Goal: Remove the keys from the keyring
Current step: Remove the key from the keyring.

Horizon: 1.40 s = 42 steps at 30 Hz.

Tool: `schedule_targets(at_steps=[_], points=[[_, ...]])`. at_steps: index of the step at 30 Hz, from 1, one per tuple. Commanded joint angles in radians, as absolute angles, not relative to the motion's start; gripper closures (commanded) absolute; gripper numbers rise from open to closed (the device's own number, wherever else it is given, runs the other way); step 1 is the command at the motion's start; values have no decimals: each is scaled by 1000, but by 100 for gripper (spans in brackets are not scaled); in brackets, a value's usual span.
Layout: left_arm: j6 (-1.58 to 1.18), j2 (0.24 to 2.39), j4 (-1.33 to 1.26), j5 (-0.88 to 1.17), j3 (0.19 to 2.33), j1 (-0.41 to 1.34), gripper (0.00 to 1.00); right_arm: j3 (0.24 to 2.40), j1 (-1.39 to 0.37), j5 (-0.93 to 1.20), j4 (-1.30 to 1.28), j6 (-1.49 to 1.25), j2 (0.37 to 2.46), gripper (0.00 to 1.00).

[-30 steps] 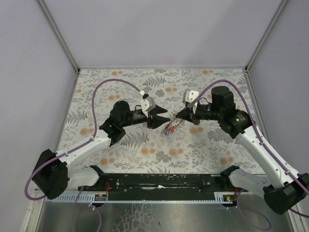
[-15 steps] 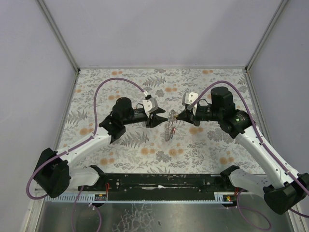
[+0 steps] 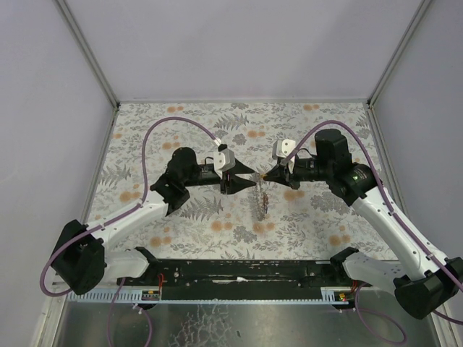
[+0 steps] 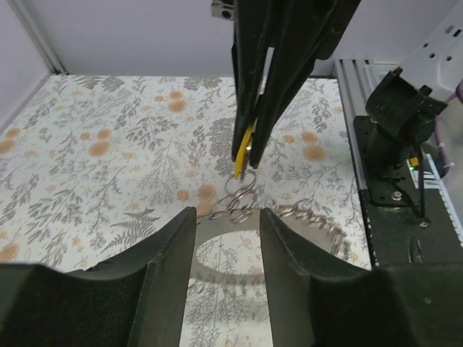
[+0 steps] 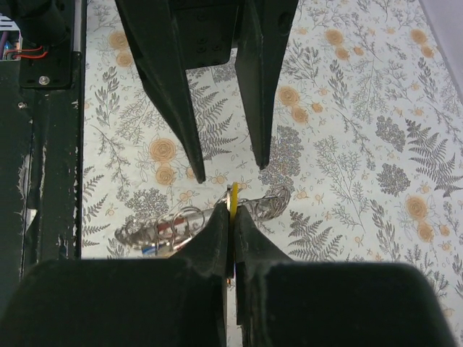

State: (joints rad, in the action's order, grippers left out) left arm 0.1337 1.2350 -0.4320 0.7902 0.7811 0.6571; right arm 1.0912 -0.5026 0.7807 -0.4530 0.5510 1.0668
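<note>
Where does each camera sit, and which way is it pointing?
Top: above and behind the robot, looking down on the table; left arm and right arm show, left hand and right hand tip to tip at the keyring.
Left wrist: on the left arm, looking along its own open fingers toward the right hand and keyring.
Right wrist: on the right arm, looking past its own shut fingers toward the left hand.
Shared: both wrist views show the yellow key pinched in the right hand.

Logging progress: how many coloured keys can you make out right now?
3: the yellow key pinched in the right gripper, the red key and the blue key lying against the keyring. More may be hidden.
</note>
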Motion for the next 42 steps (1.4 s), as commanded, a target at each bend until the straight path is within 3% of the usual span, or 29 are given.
schedule_targets(at_steps=[1,22,42], points=[[31,1252,-604,796,750,685,61,1143,-498,825,-402,554,1065,100],[87,1288,-531,749,779,696,63,1134,-498,845,-397,537,1057,100],[13,1314,-580,807,788,711,75,1131,-497,847,-403,541,1063,100]])
